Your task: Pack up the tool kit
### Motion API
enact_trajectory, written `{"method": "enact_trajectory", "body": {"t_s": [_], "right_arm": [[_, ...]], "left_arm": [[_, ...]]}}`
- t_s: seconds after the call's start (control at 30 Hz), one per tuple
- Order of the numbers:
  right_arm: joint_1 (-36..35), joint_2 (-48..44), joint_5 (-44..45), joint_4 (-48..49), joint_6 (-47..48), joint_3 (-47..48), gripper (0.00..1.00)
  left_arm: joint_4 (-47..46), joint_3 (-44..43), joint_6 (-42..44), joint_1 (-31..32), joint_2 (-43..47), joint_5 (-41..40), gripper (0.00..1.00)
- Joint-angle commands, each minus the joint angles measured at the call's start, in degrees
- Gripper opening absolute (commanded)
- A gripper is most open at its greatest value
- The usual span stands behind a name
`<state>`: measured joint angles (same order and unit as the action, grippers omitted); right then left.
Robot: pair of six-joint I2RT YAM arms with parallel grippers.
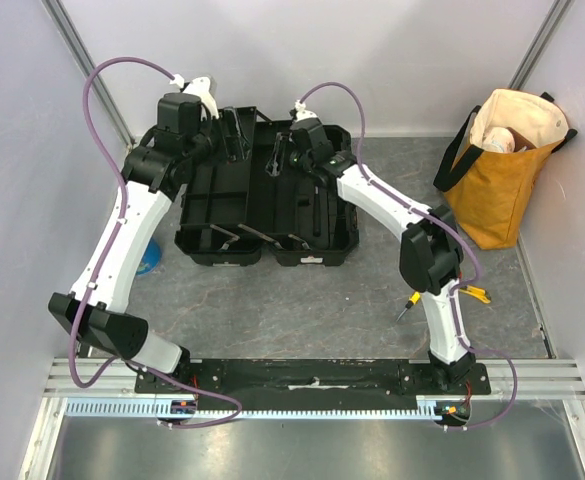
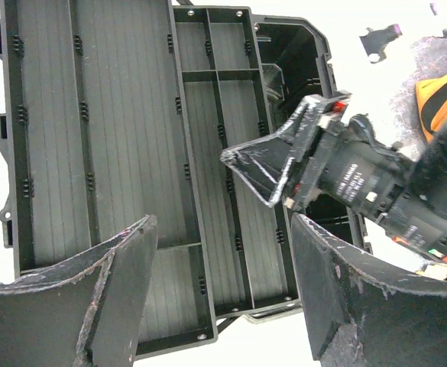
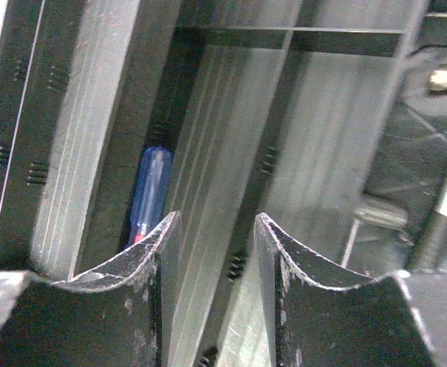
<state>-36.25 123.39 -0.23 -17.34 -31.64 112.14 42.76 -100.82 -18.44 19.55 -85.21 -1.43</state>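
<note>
Top external view: the black toolbox [image 1: 222,205] is seen lying open at the far middle of the table [image 1: 302,310], and both arms are stretched over it. The left gripper [image 2: 221,222] is held above the ribbed left half, its fingers spread wide with nothing between them. The right gripper [image 3: 217,218] is held low over the divided tray, its fingers partly spread and empty. A blue-handled screwdriver [image 3: 150,183] is seen lying in a narrow channel of the toolbox, just beyond one fingertip and off to its side, untouched. A yellow-handled tool [image 1: 475,294] is seen on the table near the right arm.
</note>
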Motion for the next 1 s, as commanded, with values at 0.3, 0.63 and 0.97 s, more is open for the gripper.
{"method": "enact_trajectory", "body": {"t_s": [0.3, 0.63, 0.97], "right_arm": [[13.1, -25.1, 19.4, -17.2, -4.8, -20.8, 0.67], [24.2, -39.8, 23.3, -25.9, -12.7, -48.5, 0.77], [27.7, -41.7, 17.1, -26.1, -14.8, -60.2, 0.74]], "left_arm": [[-9.7, -1.8, -0.4, -0.7, -1.7, 10.5, 0.77], [-11.7, -1.6, -2.4, -0.7, -4.4, 12.3, 0.77], [-11.8, -0.4, -4.1, -1.2, -4.0, 11.0, 0.77]]}}
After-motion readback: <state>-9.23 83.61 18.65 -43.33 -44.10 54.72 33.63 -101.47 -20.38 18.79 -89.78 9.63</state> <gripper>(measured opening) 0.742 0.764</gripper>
